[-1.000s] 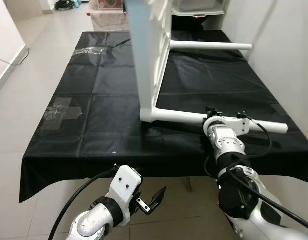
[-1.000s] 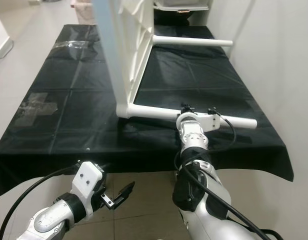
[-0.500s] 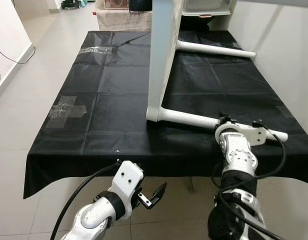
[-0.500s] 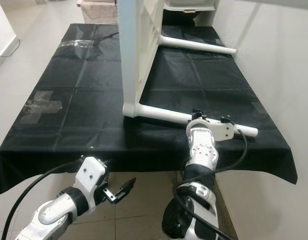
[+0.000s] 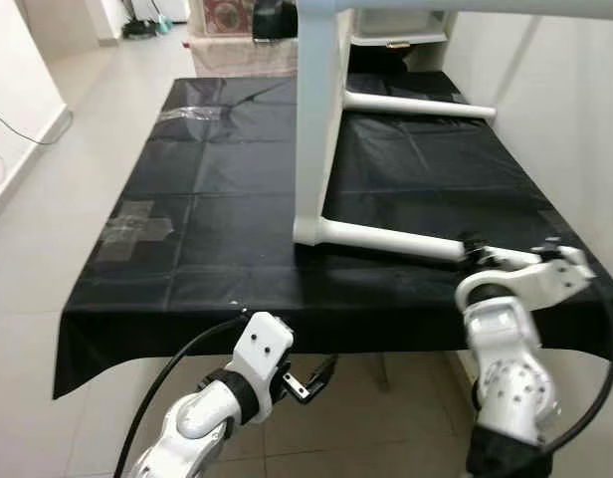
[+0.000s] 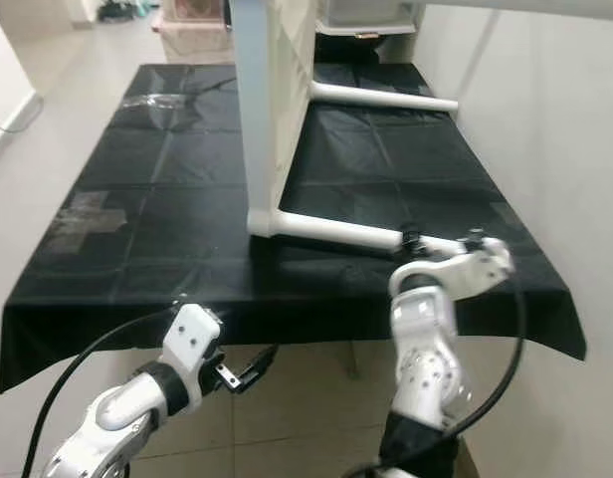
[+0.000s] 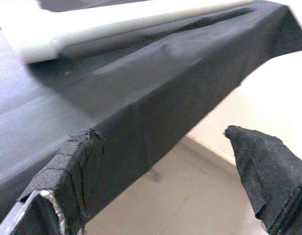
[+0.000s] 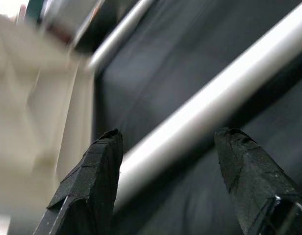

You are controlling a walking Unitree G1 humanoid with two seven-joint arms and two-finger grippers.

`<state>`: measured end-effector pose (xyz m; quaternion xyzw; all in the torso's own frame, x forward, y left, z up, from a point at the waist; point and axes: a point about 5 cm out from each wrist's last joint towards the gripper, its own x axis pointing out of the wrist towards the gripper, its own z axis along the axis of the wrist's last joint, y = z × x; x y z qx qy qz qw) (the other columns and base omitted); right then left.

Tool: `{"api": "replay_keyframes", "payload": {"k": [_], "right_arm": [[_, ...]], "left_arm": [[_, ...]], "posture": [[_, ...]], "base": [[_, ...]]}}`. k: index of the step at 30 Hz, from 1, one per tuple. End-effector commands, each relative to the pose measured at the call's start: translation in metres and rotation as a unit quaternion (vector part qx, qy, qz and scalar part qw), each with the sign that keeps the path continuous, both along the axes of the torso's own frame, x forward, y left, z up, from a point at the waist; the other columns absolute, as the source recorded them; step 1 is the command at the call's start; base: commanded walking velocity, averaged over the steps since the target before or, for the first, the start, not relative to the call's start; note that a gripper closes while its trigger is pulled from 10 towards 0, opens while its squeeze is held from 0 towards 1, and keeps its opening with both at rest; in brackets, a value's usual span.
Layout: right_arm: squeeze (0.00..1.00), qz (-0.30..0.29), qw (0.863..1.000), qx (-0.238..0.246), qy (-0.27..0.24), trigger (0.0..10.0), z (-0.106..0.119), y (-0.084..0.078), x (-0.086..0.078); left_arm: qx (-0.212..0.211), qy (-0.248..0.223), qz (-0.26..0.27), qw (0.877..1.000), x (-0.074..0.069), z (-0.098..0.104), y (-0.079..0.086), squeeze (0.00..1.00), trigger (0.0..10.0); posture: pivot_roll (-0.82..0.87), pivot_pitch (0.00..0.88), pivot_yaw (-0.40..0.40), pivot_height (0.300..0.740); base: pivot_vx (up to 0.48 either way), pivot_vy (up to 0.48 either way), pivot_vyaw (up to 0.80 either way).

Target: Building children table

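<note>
So closest to the robot, down at about 7 o'clock, the left gripper (image 5: 308, 380) hangs just short of the front edge of the black cloth (image 5: 227, 199), over the pale tiled floor (image 5: 78, 119). In its wrist view the 2 black fingers (image 7: 67, 166) are spread wide with nothing between them, just the draped edge of the cloth ahead.

Over at about 4 o'clock the right gripper (image 8: 165, 161) is up at the cloth's front right corner, its silver wrist (image 5: 506, 329) bent in toward the work. Its fingers are parted too, held above a white table leg (image 5: 386, 239) that lies flat on the cloth. From the wrist view the pads look clear of the leg and not touching it, so it's not clamped on anything.

The children table (image 5: 321, 110) is dead ahead around 12 o'clock, tipped on its side on the cloth, with its white top standing on edge and that near leg sticking out toward 3 o'clock. A second leg (image 5: 416, 103) runs the same way farther back.

Some clear tape patches (image 5: 132, 221) are on the cloth at about 10 o'clock. A white wall (image 5: 545, 100) runs along the right, and past the far end there's some blurry stuff I can't make out
</note>
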<state>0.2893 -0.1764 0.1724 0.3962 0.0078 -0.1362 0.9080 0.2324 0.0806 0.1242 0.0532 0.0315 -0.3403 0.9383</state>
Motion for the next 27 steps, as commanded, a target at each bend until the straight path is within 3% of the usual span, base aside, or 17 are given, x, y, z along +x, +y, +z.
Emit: {"api": "replay_keyframes", "payload": {"k": [1, 3, 4, 5, 7, 8, 10, 11, 14, 20, 27], "right_arm": [[0.00, 0.022, 0.992, -0.120, -0.019, 10.0, 0.004, 0.007, -0.009], [0.00, 0.022, 0.992, -0.120, -0.019, 10.0, 0.004, 0.007, -0.009], [0.00, 0.041, 0.980, -0.191, -0.029, 10.0, 0.004, 0.011, -0.014], [0.00, 0.041, 0.980, -0.191, -0.029, 10.0, 0.004, 0.011, -0.014], [0.00, 0.072, 0.935, -0.344, -0.053, 10.0, 0.000, 0.020, -0.027], [0.00, 0.072, 0.935, -0.344, -0.053, 10.0, 0.000, 0.020, -0.027], [0.00, 0.088, 0.900, -0.421, -0.062, 10.0, -0.007, 0.024, -0.035], [0.00, 0.088, 0.900, -0.421, -0.062, 10.0, -0.007, 0.024, -0.035], [0.00, 0.108, 0.875, -0.468, -0.055, 10.0, -0.023, 0.028, -0.047], [0.00, 0.113, 0.861, -0.494, -0.046, 10.0, -0.037, 0.029, -0.054], [0.00, 0.111, 0.861, -0.495, -0.039, 10.0, -0.044, 0.028, -0.054]], "left_arm": [[0.003, -0.005, 0.013, 1.000, 0.004, -0.003, 0.002, 0.00, 10.0], [0.003, -0.005, 0.013, 1.000, 0.004, -0.003, 0.002, 0.00, 10.0], [0.002, -0.010, 0.020, 1.000, 0.006, -0.003, 0.003, 0.00, 10.0], [0.002, -0.010, 0.020, 1.000, 0.006, -0.003, 0.003, 0.00, 10.0], [-0.008, -0.009, 0.042, 0.999, 0.012, -0.005, 0.005, 0.00, 10.0], [-0.008, -0.009, 0.042, 0.999, 0.012, -0.005, 0.005, 0.00, 10.0], [-0.020, 0.006, 0.062, 0.998, 0.017, -0.009, 0.008, 0.00, 10.0], [-0.020, 0.006, 0.062, 0.998, 0.017, -0.009, 0.008, 0.00, 10.0], [-0.032, 0.026, 0.078, 0.996, 0.024, -0.015, 0.010, 0.00, 10.0], [-0.034, 0.022, 0.075, 0.996, 0.026, -0.017, 0.007, 0.00, 10.0], [-0.031, 0.017, 0.067, 0.997, 0.027, -0.018, 0.004, 0.00, 10.0]], "posture": [[0.11, 0.024, -0.048, 0.740], [0.11, 0.024, -0.048, 0.740], [0.10, 0.022, -0.048, 0.740], [0.10, 0.022, -0.048, 0.740], [0.10, 0.006, -0.048, 0.740], [0.10, 0.006, -0.048, 0.740], [0.09, 0.000, -0.048, 0.740], [0.09, 0.000, -0.048, 0.740], [0.08, 0.000, -0.046, 0.740], [0.08, 0.000, -0.047, 0.740], [0.08, 0.000, -0.051, 0.740]], "base": [[0.000, 0.000, 0.00], [0.000, 0.000, 0.00], [0.000, 0.000, 0.00], [0.000, 0.000, 0.00], [0.120, 0.000, 0.00], [0.240, 0.000, 0.00], [0.298, -0.157, 0.00], [0.356, -0.315, 0.00], [0.384, -0.284, 0.00], [0.401, -0.259, 0.00], [0.321, -0.284, 0.00]]}}
